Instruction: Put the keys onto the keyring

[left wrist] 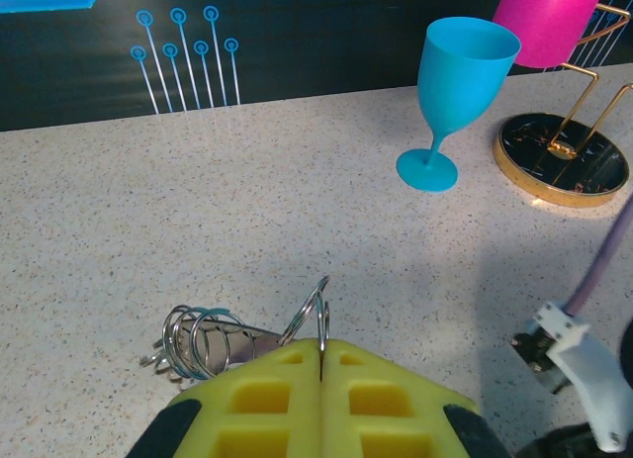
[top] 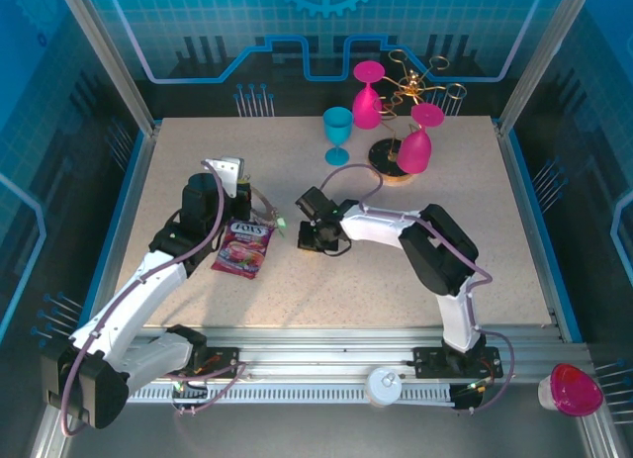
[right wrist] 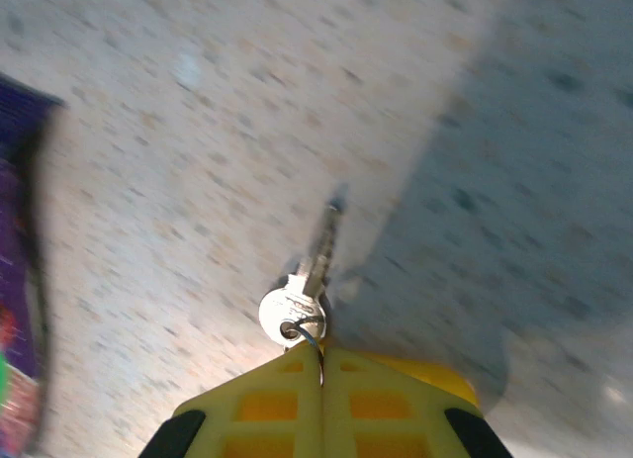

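My left gripper (left wrist: 321, 341) is shut on one upright wire loop (left wrist: 318, 310) of the keyring, high over the table. More of the keyring's wire loops (left wrist: 193, 339) and a flat grey part lie just left of the fingers. From above, the left gripper (top: 242, 196) sits by a small green tag (top: 281, 224). My right gripper (right wrist: 321, 351) is shut on the thin wire through the head of a silver key (right wrist: 297, 308), whose blade points away from me. A yellow-orange piece (right wrist: 435, 374) shows behind the right finger. In the top view the right gripper (top: 318, 236) is at the table's centre.
A candy bag (top: 245, 248) lies between the arms, close to the left gripper. A teal goblet (top: 337, 132) stands at the back, beside the gold rack (top: 406, 132) with pink glasses on its round base (left wrist: 564, 156). A pink cup (top: 572, 389) lies off the table at the front right.
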